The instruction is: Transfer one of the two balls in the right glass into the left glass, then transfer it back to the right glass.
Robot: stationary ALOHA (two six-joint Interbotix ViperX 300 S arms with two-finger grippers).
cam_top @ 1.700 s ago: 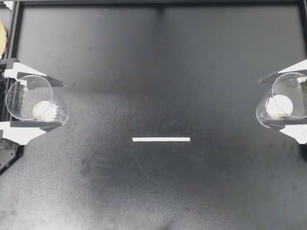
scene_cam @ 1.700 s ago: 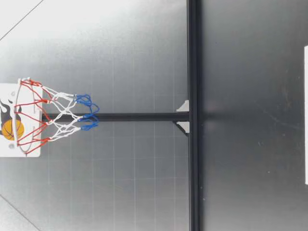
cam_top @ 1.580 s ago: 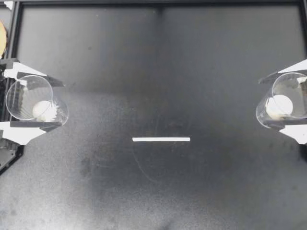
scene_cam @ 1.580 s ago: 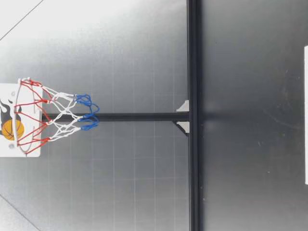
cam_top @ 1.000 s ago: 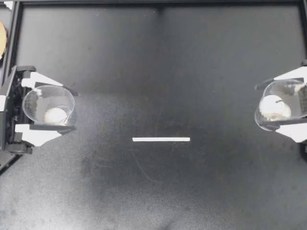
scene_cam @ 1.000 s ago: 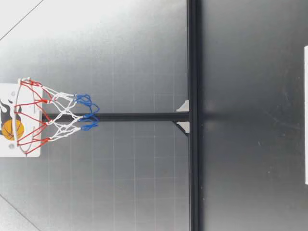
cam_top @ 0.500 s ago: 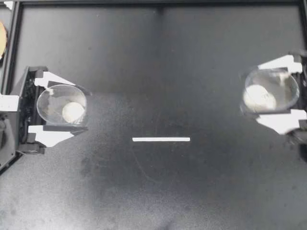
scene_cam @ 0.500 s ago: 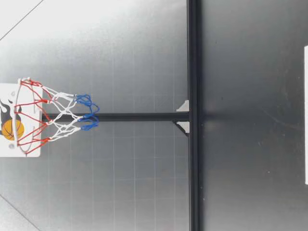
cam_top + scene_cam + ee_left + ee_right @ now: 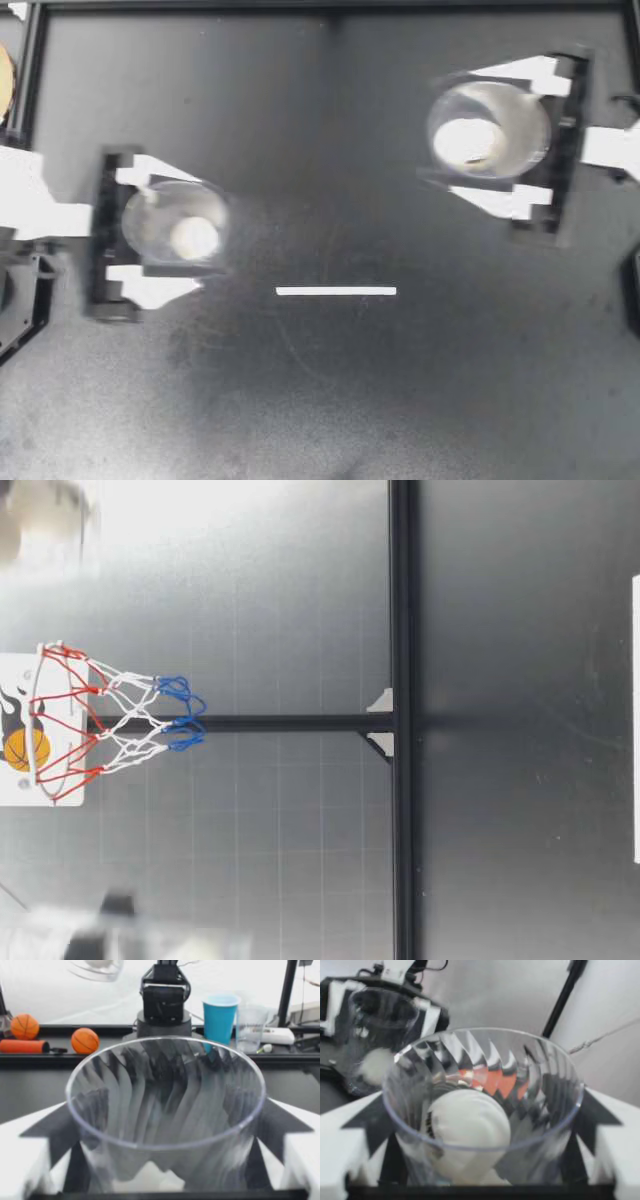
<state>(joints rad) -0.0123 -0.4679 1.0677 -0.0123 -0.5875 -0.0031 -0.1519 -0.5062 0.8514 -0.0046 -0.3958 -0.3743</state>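
Note:
My left gripper [image 9: 172,235] is shut on the left glass [image 9: 173,225], a clear ribbed cup with a white ball [image 9: 195,238] inside. My right gripper [image 9: 478,135] is shut on the right glass [image 9: 490,128], and one white ball [image 9: 467,141] shows in it. The two glasses are well apart, the right one farther back on the table. In the left wrist view the left glass [image 9: 165,1105] fills the span between the fingers. In the right wrist view a ball [image 9: 468,1127] lies in the right glass [image 9: 482,1105], with the left glass [image 9: 380,1030] ahead.
A white tape strip [image 9: 336,291] marks the dark table [image 9: 330,400] between the arms. A small basketball hoop [image 9: 70,725] on a black post [image 9: 402,720] stands at the far edge. Ahead of the left gripper, beyond the table, are a blue cup [image 9: 220,1017] and orange balls [image 9: 85,1040].
Both arms have come in from the table's sides toward the middle with their glasses. The right one has also gone toward the far edge, and blurred shapes have entered the low view.

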